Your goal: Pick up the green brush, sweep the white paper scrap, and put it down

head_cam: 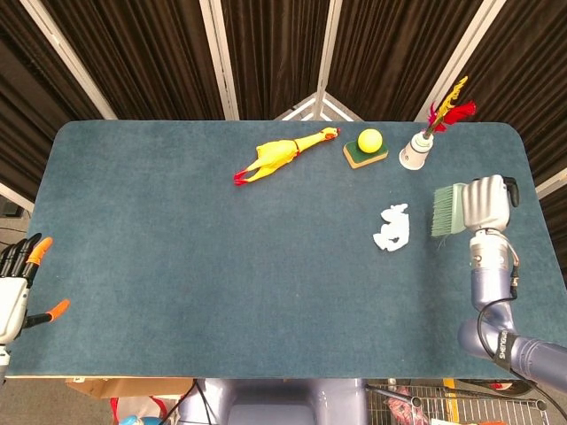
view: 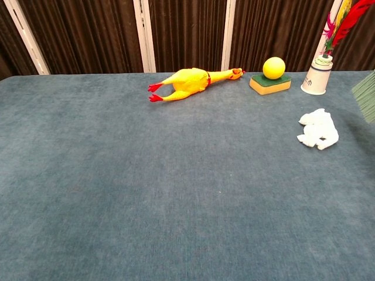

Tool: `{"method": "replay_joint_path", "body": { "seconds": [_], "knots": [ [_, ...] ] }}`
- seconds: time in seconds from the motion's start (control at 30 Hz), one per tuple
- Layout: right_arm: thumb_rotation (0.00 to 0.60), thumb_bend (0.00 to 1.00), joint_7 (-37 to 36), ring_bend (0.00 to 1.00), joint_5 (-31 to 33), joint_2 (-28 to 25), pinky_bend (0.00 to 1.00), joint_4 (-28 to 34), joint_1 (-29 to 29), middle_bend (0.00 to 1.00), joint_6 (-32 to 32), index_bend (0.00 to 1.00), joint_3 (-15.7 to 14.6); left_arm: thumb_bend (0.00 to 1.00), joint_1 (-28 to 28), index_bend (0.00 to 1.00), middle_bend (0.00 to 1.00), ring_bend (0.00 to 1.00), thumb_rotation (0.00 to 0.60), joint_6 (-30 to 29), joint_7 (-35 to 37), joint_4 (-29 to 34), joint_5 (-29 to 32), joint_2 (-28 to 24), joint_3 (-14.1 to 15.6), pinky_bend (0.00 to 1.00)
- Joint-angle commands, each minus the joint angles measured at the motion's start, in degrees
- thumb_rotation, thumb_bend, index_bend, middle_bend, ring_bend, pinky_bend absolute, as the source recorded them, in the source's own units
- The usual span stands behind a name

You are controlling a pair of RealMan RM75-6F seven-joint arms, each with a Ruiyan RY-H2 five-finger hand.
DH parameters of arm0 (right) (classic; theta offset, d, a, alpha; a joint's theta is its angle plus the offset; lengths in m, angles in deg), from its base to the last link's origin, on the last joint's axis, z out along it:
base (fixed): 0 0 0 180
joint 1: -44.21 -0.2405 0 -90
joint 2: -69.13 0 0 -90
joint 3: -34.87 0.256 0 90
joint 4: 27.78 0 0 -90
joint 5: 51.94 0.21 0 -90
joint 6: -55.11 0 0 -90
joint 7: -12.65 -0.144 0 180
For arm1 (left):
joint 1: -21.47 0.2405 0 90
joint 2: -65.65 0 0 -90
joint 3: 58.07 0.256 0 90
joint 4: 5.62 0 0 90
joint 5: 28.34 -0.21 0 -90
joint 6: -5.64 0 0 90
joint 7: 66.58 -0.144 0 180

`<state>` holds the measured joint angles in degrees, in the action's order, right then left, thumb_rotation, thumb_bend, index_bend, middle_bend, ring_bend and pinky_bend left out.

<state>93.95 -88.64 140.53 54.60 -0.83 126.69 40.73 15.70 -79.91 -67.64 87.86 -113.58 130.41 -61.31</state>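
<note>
Brush (head_cam: 446, 211) gripped in right robot hand (head_cam: 489, 202), beside paper scrap (head_cam: 392, 227); sweeping and put-down seemingly left.

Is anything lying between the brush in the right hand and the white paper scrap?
Nothing visible does. The right hand holds the green brush with its bristles facing the white paper scrap, and only bare blue table lies between them. The cup with feathers stands farther back, off that line.

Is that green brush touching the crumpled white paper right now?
Apart. The head view shows bare blue table between the green brush, held by the right hand, and the white paper scrap.
</note>
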Motion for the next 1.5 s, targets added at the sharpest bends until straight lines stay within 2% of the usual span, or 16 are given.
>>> {"method": "replay_joint_path", "body": {
  "seconds": [0.03,0.23,0.43,0.53,0.6,0.83,0.97,1.17,1.27,1.37,1.5],
  "knots": [
    [0.600,0.56,-0.49,0.98,-1.41,-1.88,0.81,2.23,0.34,0.92,1.63,0.80,0.04,0.01,-0.01,0.00,0.00,0.00,0.600,-0.02,-0.16,-0.09,0.05,0.12,-0.04,0.00],
    [0.600,0.56,-4.37,0.98,-3.81,-5.17,0.81,9.59,0.91,0.92,3.62,0.80,1.50,0.01,0.00,0.00,0.00,0.00,0.600,-0.16,-0.36,-0.22,-0.02,0.31,-0.07,0.00],
    [0.600,0.56,-7.14,0.98,-4.86,-6.21,0.81,18.17,1.62,0.92,4.18,0.80,1.69,0.01,0.11,0.00,0.00,0.00,0.600,-0.44,-0.40,-0.25,-0.37,0.32,0.06,0.00],
    [0.600,0.56,-11.13,0.98,-6.18,-6.31,0.81,22.80,3.04,0.92,4.26,0.80,1.38,0.01,0.18,0.00,0.00,0.00,0.600,-0.56,-0.27,-0.31,-0.51,0.25,0.12,0.00],
    [0.600,0.56,-15.02,0.98,-9.33,-6.10,0.81,25.21,4.58,0.92,4.75,0.80,0.51,0.01,0.19,0.00,0.00,0.00,0.600,-0.52,-0.16,-0.33,-0.47,0.19,0.12,0.00],
    [0.600,0.56,-28.32,0.98,-12.89,-3.04,0.81,29.31,8.83,0.92,3.12,0.80,-1.06,0.01,0.08,0.00,0.00,0.00,0.600,-0.27,-0.79,-0.36,-0.53,0.32,0.23,0.00],
    [0.600,0.56,-30.98,0.97,-14.42,-0.63,0.81,28.41,9.80,0.92,2.32,0.78,-2.35,0.01,0.09,0.00,0.00,0.00,0.600,-0.23,-1.18,-0.36,-0.36,0.39,0.20,0.00],
    [0.600,0.56,-32.46,0.92,-17.14,3.82,0.81,23.50,12.50,0.89,3.32,0.67,-5.90,0.01,0.15,0.00,0.00,0.00,0.600,0.07,-1.48,-0.21,0.10,0.23,0.22,0.00],
    [0.600,0.56,-33.14,0.87,-17.96,5.52,0.79,21.05,13.69,0.81,3.83,0.54,-7.09,0.01,0.12,0.00,0.00,0.00,0.600,0.17,-1.51,-0.15,0.08,0.10,0.26,0.00],
    [0.600,0.53,-32.86,0.73,-19.49,7.41,0.71,17.77,14.67,0.67,4.75,0.38,-8.20,0.01,0.13,0.00,0.00,0.00,0.600,0.14,-1.55,-0.09,-0.06,0.05,0.33,0.00],
    [0.600,0.46,-31.61,0.45,-20.81,8.70,0.53,15.70,15.68,0.44,5.95,0.21,-8.95,0.01,0.15,0.00,0.00,0.00,0.600,0.08,-1.58,-0.09,-0.04,0.06,0.29,0.00]
  ]
}}
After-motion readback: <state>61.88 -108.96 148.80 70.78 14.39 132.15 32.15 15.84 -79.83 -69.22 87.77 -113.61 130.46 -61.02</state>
